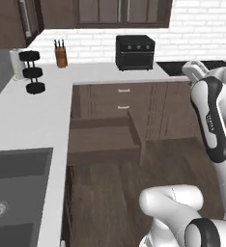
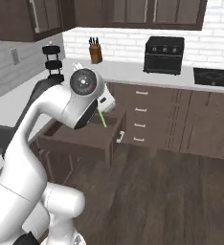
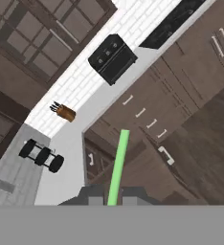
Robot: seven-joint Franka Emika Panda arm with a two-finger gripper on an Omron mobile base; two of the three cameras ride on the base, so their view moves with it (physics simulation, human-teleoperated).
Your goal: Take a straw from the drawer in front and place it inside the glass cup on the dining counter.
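Hand view: the gripper (image 3: pixel 113 194) is clenched on the thin bright green straw (image 3: pixel 118 165), which sticks straight out from between the jaws. The open dark brown wooden drawer (image 2: pixel 92 136) is below the jaws.

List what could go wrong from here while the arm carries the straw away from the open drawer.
1. The gripper pinches the straw only at one end, so the long free part could swing or slip out on a fast turn.
2. The drawer stands pulled out beside the arm; a low sweep might knock the straw against its front.
3. The oven and knife block sit on the counter nearby.
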